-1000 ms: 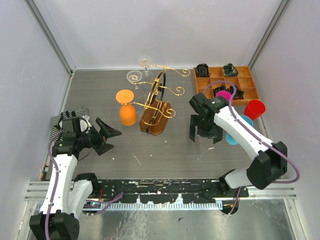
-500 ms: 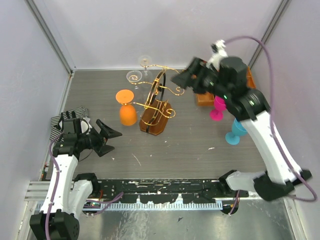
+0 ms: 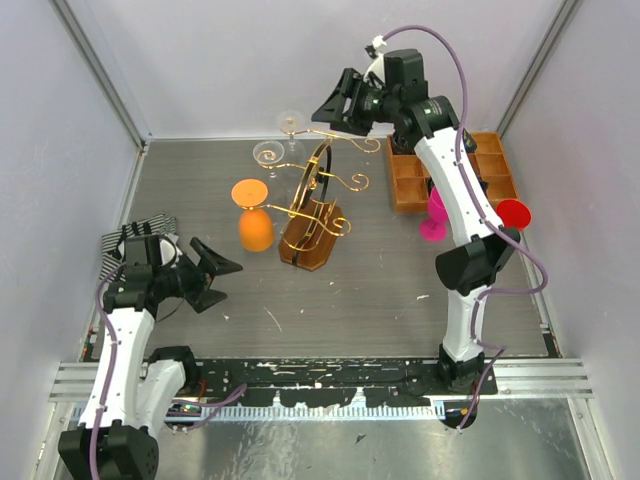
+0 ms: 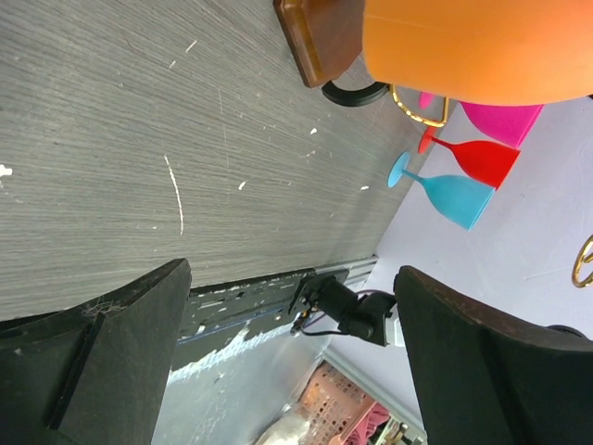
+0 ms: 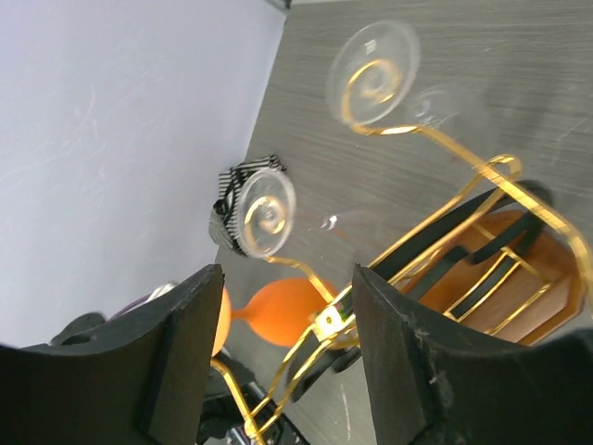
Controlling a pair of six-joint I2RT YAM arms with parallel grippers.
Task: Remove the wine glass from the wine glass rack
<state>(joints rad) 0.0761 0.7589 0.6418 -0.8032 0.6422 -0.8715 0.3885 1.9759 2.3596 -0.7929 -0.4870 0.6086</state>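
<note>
While the right gripper point(image 3: 335, 108) is raised high over the far end of the rack point(image 3: 312, 225), its fingers are spread wide and nothing is pinched between them. Ahead of the fingertips, two glasses are hung upside down by their feet in the gold scrolls. The first clear glass point(image 3: 290, 122) is just beyond the tips, and the second clear glass point(image 3: 267, 153) is farther on and lower. Both are almost colourless, and their bowls are barely made out against the grey table point(image 3: 350, 300). An orange glass point(image 3: 255, 228) is seen beyond them, beside the rack's brown base; whether it hangs from the wire cannot be told. Behind this gripper, under its arm, an orange tray point(image 3: 404, 195), a pink glass point(image 3: 433, 222) and a red glass point(image 3: 511, 214) are set. The left gripper point(image 3: 205, 270) is seen low, well apart from the rack, likewise spread and empty, with a striped cloth point(image 3: 122, 240) behind it.
</note>
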